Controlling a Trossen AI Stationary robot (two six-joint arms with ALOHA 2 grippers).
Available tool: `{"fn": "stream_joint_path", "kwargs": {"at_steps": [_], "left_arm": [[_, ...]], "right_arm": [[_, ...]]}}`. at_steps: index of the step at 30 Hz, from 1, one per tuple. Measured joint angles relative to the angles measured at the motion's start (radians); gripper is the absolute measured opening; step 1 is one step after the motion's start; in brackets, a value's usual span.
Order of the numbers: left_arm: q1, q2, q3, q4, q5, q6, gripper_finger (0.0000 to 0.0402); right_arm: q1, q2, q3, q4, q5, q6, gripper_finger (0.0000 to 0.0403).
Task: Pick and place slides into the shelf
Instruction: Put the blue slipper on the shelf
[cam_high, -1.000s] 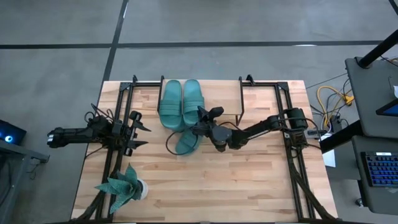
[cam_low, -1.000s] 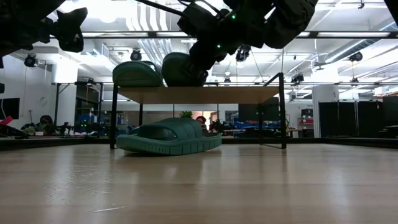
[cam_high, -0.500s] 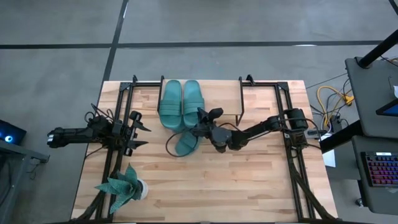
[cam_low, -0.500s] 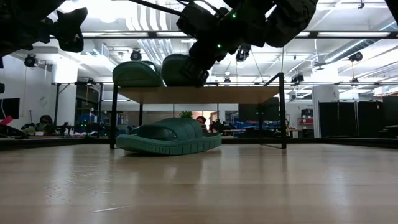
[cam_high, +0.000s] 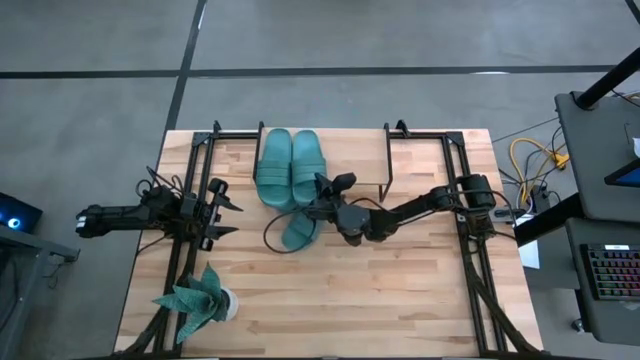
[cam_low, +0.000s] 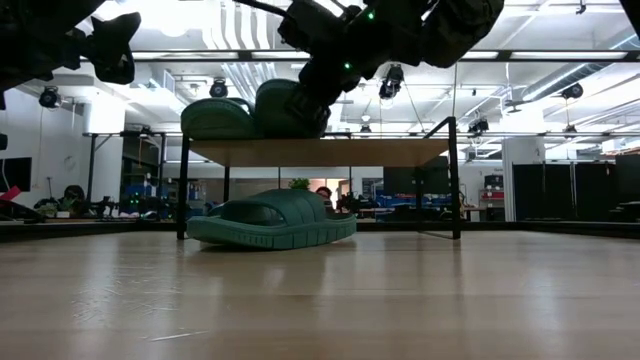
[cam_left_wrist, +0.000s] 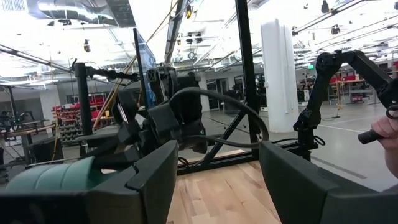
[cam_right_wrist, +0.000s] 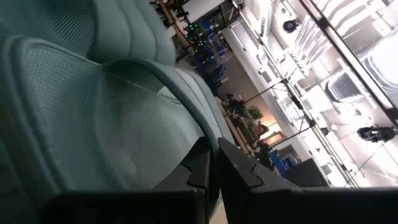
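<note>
Right pincer (cam_high: 318, 190), pressed together, touches the slide (cam_high: 304, 163) atop the shelf (cam_low: 320, 152).

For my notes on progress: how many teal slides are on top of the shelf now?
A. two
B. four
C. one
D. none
A: the low view shows two slides, one beside the other, on the shelf's wooden top, and a third slide on the table under it.

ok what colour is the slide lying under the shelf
Teal green, same as the others. The slide under the shelf shows best in the low view.
</note>
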Motion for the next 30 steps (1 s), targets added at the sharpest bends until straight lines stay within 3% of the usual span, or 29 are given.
{"fn": "stream_joint_path", "kwargs": {"at_steps": [14,18,30], "left_arm": [[0.0,0.0,0.0,0.0,0.0,0.0,0.0211],[0.0,0.0,0.0,0.0,0.0,0.0,0.0211],[0.0,0.0,-0.002,-0.001,0.0,0.0,0.0211]], "right_arm": [[0.005,0.0,0.013,-0.06,-0.002,0.063,0.0013],[0.008,0.0,0.031,-0.149,-0.002,0.097,0.0016],[0.011,-0.001,0.134,-0.419,-0.006,0.292,0.0122]]}}
